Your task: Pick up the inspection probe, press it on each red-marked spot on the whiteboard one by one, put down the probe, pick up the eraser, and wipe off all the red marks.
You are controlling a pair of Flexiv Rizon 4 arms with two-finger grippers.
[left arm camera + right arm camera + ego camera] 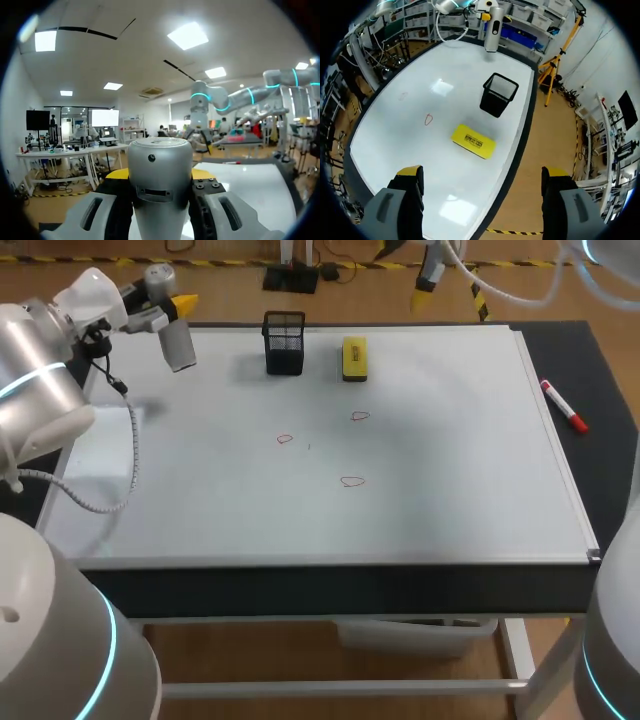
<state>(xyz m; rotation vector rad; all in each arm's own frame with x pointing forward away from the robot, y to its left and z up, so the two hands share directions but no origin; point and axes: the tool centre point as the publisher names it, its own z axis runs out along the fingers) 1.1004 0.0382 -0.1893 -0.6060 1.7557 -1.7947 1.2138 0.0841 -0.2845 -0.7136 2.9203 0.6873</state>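
**Up high, the inspection probe (159,165) sits clamped in the left gripper (160,174); the right gripper (482,172) gapes**

Largest of all is the whiteboard (450,490), which covers most of the table (610,450). The head view takes in the whole board. The right wrist view looks across most of it, and the left wrist view catches only a pale strip beyond its own fingers.

The left wrist view shows what the others cannot: the silver barrel of the probe pressed between both fingers, close up. From the head view the probe hangs above the board's far left corner, apart from the surface. The right wrist view shows its own fingers spread wide with nothing between them, raised over the board's edge near the eraser (473,141).

A black mesh holder (499,94) stands upright just beside the yellow eraser. Only the right wrist view looks into its mouth, where dark mesh is all that shows.

A red-capped marker (563,405) lies on the dark table beside the board's right edge, seen clearly only from the head view.

Three red marks (352,481) show in the head view, mid-board; the right wrist view catches two.
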